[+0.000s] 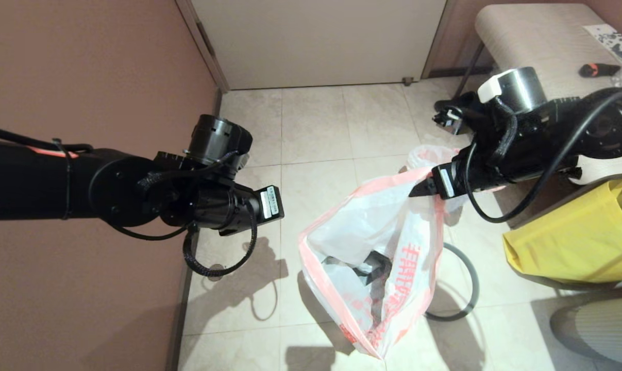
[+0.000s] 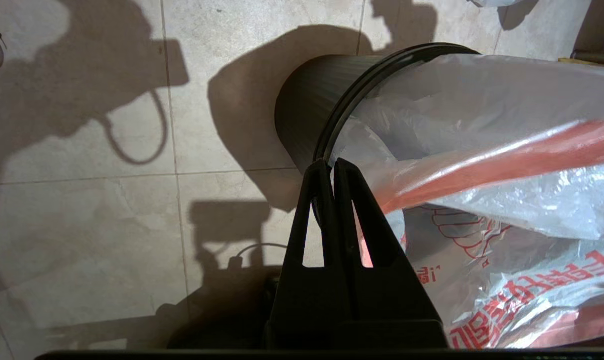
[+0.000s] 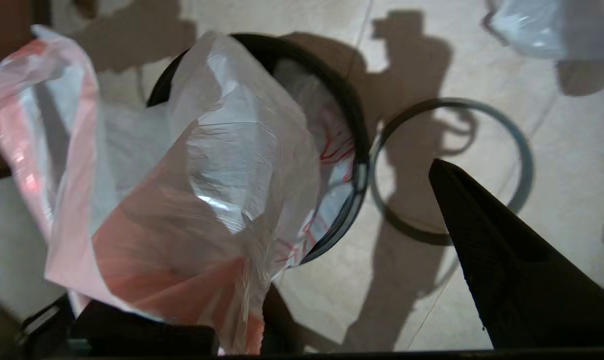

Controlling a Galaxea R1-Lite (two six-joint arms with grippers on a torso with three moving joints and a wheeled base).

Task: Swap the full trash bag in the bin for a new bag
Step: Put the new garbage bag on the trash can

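Note:
The new bag (image 1: 372,242) hangs limp and open-mouthed above the floor, its pink-red rim band stretched between my two grippers. My left gripper (image 2: 330,162) is shut, and the bag's band (image 2: 482,165) runs right into its fingertips, just over the rim of the black bin (image 2: 312,110). My right gripper (image 3: 352,227) stands open, with the bag (image 3: 221,165) draped over the outer side of one finger. The bag's lower part sags into the bin (image 3: 354,125). The bin's grey ring (image 1: 468,288) lies on the tiles beside it. The full trash bag (image 1: 429,153) shows partly behind my right arm.
A big yellow bag (image 1: 573,242) sits at the right, under a padded stool (image 1: 537,36). A brown wall (image 1: 84,77) runs close along the left, with a door (image 1: 316,41) at the back. A grey ribbed object (image 1: 599,324) lies at the lower right.

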